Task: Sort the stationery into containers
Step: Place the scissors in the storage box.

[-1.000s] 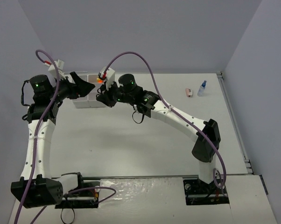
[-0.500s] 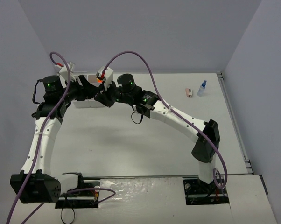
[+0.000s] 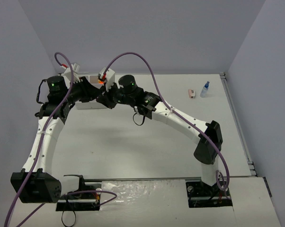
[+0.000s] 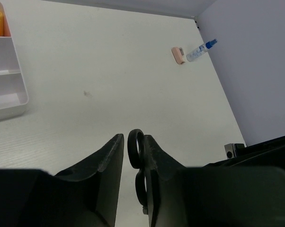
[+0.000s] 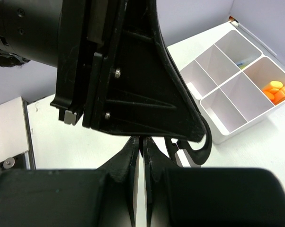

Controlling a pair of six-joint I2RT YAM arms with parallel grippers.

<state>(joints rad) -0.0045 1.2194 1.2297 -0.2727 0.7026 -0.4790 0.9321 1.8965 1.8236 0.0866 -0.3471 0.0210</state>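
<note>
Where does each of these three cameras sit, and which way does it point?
Top external: above and behind the robot, looking down at the table; left arm and right arm show whole, meeting near the tray.
Left wrist: on the left arm, looking across the table toward the bottle; left fingers pinch the scissors.
Right wrist: on the right arm, looking toward the tray; right fingers show below the left fingers.
Shared: every view shows the tray.

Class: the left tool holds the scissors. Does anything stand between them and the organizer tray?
Nothing lies between them: the left wrist view shows bare table from the scissors, held in the left tool, to the tray. From above, though, the right tool crowds close beside it.
</note>
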